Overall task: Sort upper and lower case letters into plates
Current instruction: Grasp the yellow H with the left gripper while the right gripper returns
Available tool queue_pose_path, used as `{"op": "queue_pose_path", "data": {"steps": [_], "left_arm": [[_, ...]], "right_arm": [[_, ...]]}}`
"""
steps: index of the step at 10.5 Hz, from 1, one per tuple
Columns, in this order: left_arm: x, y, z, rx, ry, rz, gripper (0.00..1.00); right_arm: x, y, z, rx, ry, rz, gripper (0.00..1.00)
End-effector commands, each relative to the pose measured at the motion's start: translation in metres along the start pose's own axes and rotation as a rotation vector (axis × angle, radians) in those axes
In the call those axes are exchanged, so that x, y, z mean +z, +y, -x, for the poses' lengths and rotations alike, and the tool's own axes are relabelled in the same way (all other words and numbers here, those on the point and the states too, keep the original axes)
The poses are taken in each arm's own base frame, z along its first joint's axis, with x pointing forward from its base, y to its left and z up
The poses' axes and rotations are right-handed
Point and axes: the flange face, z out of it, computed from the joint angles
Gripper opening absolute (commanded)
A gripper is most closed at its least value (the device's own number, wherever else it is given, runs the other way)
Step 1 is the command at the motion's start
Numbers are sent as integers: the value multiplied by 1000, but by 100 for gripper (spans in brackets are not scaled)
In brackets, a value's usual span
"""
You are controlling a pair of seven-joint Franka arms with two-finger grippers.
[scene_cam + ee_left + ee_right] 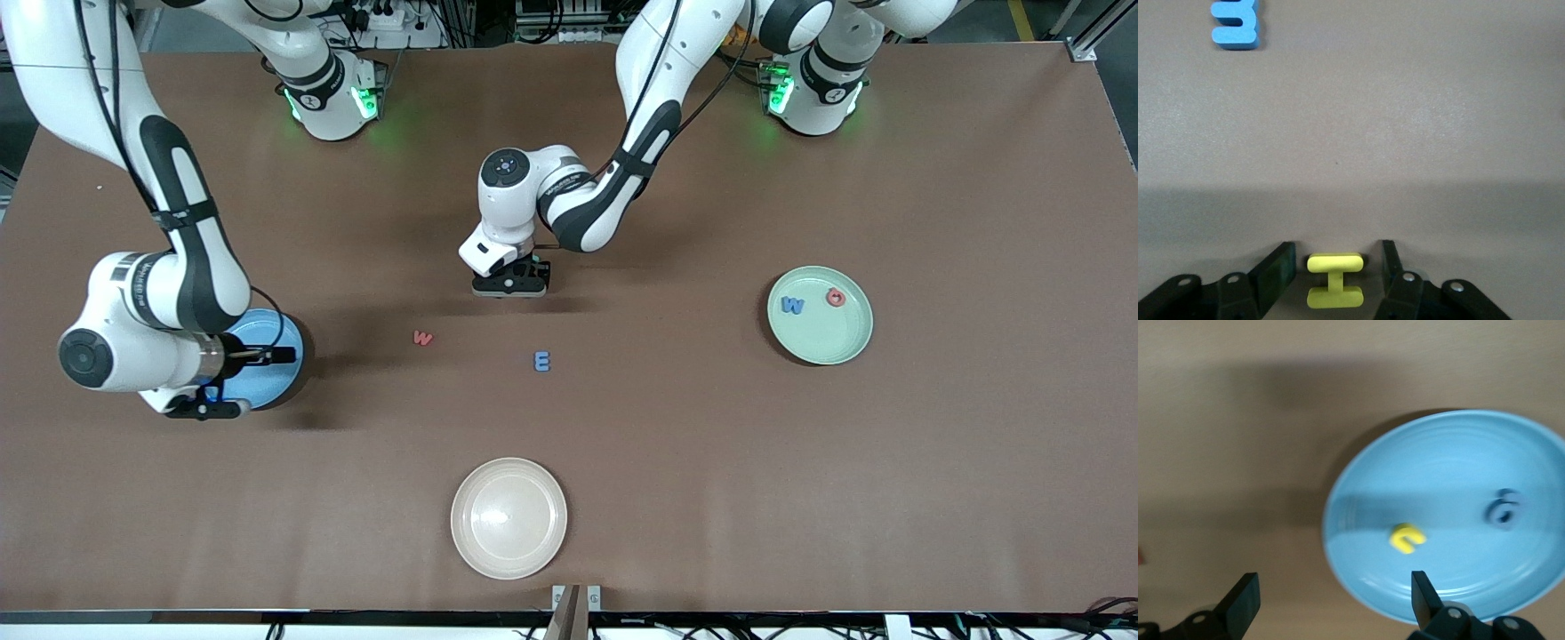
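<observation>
Letters: yellow H (1334,289) mid-frame between left claw (1336,280) fingers, contact unclear | right claw (1331,603) released over blue plate (1458,487), frame's left edge; yellow c (1406,538) inside

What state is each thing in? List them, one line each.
left gripper: low over the table, fingers around the yellow H.
right gripper: open, over the blue plate.
blue plate: holds two small letters.
green plate: holds two letters.
cream plate: empty.
blue m, red w: loose on the table.
</observation>
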Motion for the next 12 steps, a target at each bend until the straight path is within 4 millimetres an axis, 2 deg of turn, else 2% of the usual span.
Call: {"op": "queue_pose_path", "data": {"steps": [1,2,4,7,9,11,12], "left_arm": [[5,3,3,-11,22,-15,52],[6,3,4,-7,21,-16,40],[7,2,4,-10,16,-24,32],[8,2,5,-10,13,-28,32],[7,1,4,-11,11,-27,32],[-8,-14,-20,-21,-16,-81,31],[-22,-19,-33,-10,-22,-84,31]], "right_arm": [[-6,-30,-1,-44,-2,-13,100],[-8,-45,-1,-105,13,-9,100],[-12,-55,-6,-268,69,1,100],[-20,-46,-15,-544,144,36,100],[-23,-50,-19,-684,185,73,100],[-27,-54,-22,-769,193,160,100],[-27,-66,-21,-803,192,171,100]]}}
